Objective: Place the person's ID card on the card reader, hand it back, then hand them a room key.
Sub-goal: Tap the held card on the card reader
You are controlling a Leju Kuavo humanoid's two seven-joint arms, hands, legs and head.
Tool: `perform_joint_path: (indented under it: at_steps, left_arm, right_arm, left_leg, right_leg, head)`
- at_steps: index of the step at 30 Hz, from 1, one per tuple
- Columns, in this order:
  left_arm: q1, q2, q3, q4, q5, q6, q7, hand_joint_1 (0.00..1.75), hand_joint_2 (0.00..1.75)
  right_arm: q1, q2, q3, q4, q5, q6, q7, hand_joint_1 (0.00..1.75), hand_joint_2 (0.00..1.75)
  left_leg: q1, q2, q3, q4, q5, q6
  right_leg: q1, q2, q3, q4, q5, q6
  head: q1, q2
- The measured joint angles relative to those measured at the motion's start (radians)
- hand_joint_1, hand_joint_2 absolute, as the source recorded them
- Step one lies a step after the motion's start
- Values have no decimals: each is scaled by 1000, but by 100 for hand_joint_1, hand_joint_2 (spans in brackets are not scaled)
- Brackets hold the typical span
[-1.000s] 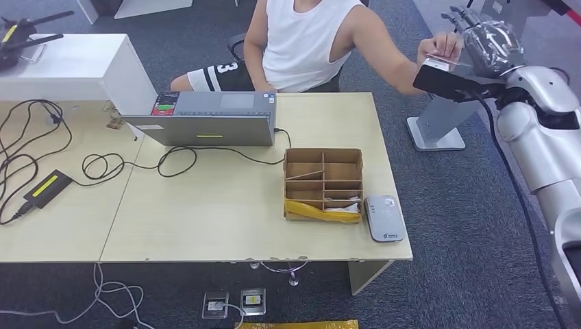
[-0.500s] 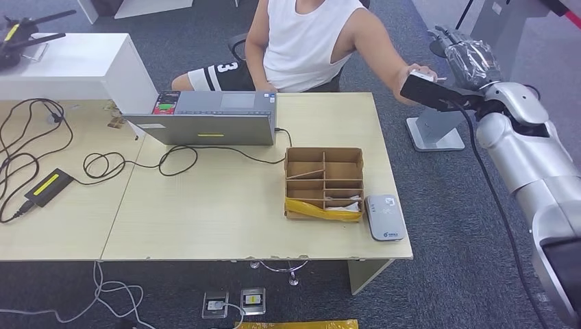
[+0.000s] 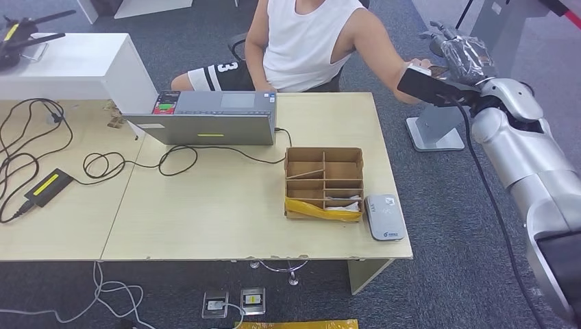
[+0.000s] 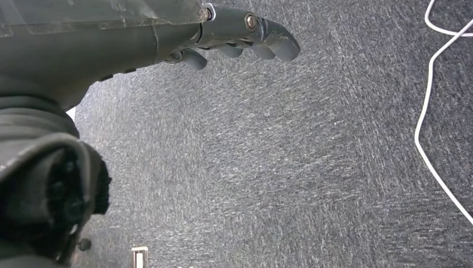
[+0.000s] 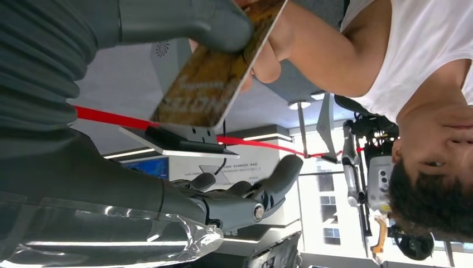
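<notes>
Evidently at a handover beside the desk, and by the look of things an early one. Reaches the right hand (image 3: 460, 53) up and out past the far right corner of the table (image 3: 205, 219), meeting the seated person's hand (image 3: 416, 68) in the air. Lays the thick thumb across one face of the ID card (image 5: 215, 72) in the right wrist view, with the person's fingertips on the card's far end and the darker fingers (image 5: 251, 195) spread wide and well apart from the card; cannot tell whether that amounts to a real hold or just a touch. Lets the left hand (image 4: 240, 33) hang over the carpet, fingers stretched out and released, grasping nothing. Leaves the card reader (image 3: 385, 218) lying bare near the front right edge of the table, just beside the cardboard box (image 3: 286, 181), with nothing on it. Judging from that: probably taking the card, so reading, giving back and room key all remain to do, though could equally be the return. Cannot make out a room key among the white items in the box.
</notes>
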Motion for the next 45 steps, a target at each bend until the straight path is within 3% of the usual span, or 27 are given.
perform_joint_path:
  at_steps: [21,27,35,45]
  left_arm:
    - [-10,-4,-12,0,-17,-6,0,0,0]
    - [-14,-6,-15,0,-12,4,1,0,0]
    - [2,-15,-15,0,16,33,-1,0,0]
    - [16,-18,-15,0,24,36,-2,0,0]
  right_arm:
    - [23,3,0,-9,-22,9,11,175,175]
    - [64,-13,-13,-47,-96,8,22,175,175]
    - [260,-106,-107,-247,-241,5,105,175,175]
    - [622,-198,-315,-539,-241,31,184,175,175]
  left_leg:
    - [0,2,0,1,0,0]
    - [0,3,0,1,0,0]
    - [0,3,0,1,0,0]
    - [1,2,-1,1,-1,0]
  right_leg:
    - [0,2,-1,0,0,0]
    - [0,3,-1,0,0,0]
    - [0,2,0,-1,0,0]
    - [1,1,-1,-1,0,0]
  head:
    - [0,0]
    - [0,0]
    - [0,0]
    - [0,0]
